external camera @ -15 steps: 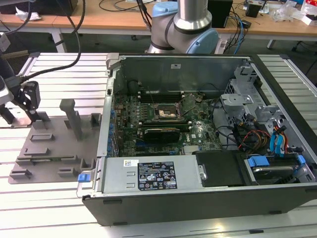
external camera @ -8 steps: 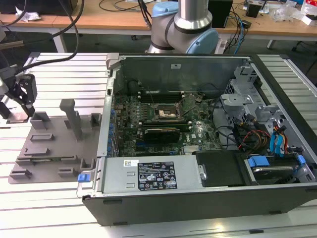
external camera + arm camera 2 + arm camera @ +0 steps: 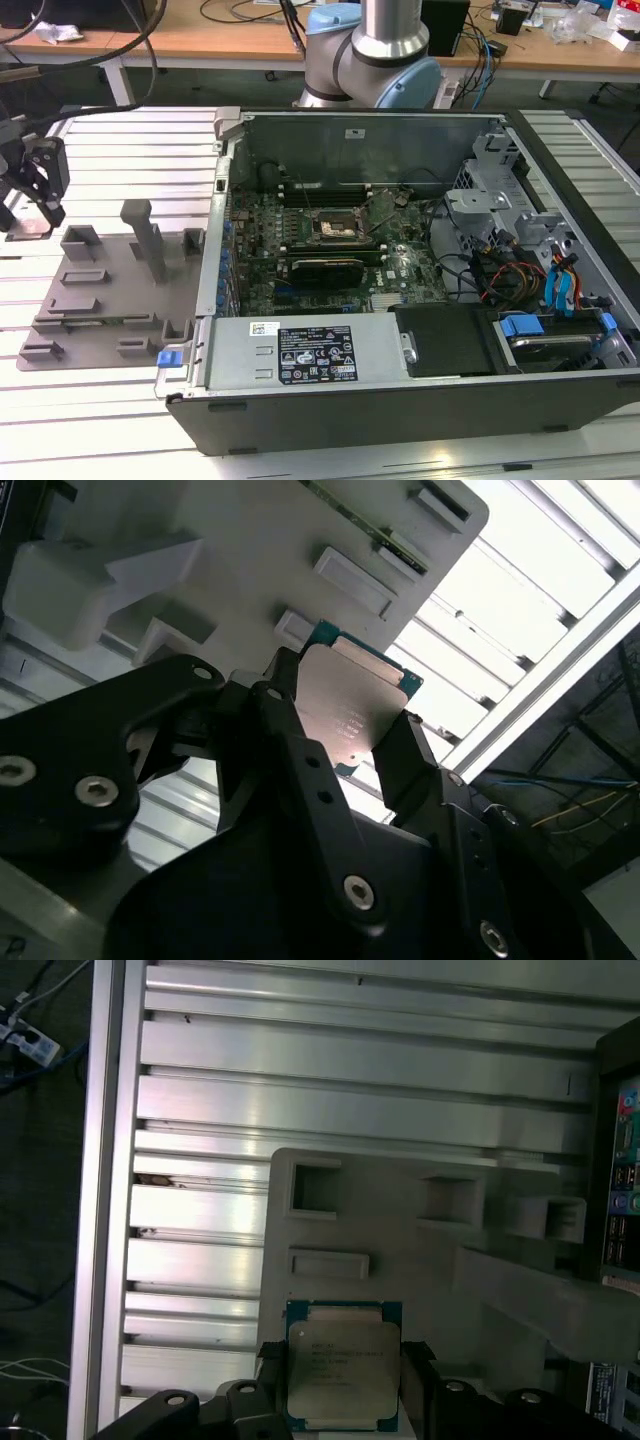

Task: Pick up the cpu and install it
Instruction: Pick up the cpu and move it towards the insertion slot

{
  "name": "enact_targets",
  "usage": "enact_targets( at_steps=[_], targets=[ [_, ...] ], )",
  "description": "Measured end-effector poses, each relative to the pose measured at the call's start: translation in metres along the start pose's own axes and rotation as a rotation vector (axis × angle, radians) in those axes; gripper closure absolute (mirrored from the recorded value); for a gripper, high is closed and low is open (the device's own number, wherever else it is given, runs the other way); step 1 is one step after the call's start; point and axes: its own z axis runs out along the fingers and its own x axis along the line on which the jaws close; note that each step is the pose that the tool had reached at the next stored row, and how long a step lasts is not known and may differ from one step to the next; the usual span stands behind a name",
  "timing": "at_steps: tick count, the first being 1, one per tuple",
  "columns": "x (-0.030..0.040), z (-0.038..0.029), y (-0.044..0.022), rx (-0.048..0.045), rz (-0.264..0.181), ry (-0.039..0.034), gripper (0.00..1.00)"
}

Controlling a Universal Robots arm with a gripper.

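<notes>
The cpu (image 3: 342,1365), a thin square chip with a pale silver top and a green rim, sits between my two black fingers in both wrist views. My gripper (image 3: 342,1388) is shut on the cpu (image 3: 350,715), one finger (image 3: 290,730) against each of two opposite edges. In the exterior view my gripper (image 3: 32,212) hangs at the far left, over the slatted table just beyond the grey plastic tray (image 3: 100,300). The motherboard socket (image 3: 338,228) lies inside the open computer case, far off toward the exterior view's right.
The grey tray (image 3: 400,1220) carries raised blocks and a tall post (image 3: 152,240). The open case (image 3: 400,270) has metal walls, cables and drive bays at its right end. The arm's base (image 3: 375,50) stands behind the case. A slatted aluminium table (image 3: 300,1110) lies underneath.
</notes>
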Motion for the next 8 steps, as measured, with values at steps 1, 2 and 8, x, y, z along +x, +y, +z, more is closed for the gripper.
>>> enact_targets(
  at_steps=[1,2,8],
  targets=[
    [-0.0001,-0.0022,0.0000,0.0000,0.000,-0.0001,0.45],
    [-0.0002,-0.0056,-0.0001,0.0000,0.000,0.0000,0.45],
    [-0.0006,-0.0209,-0.0004,0.0000,0.000,0.0000,0.45]
  ],
)
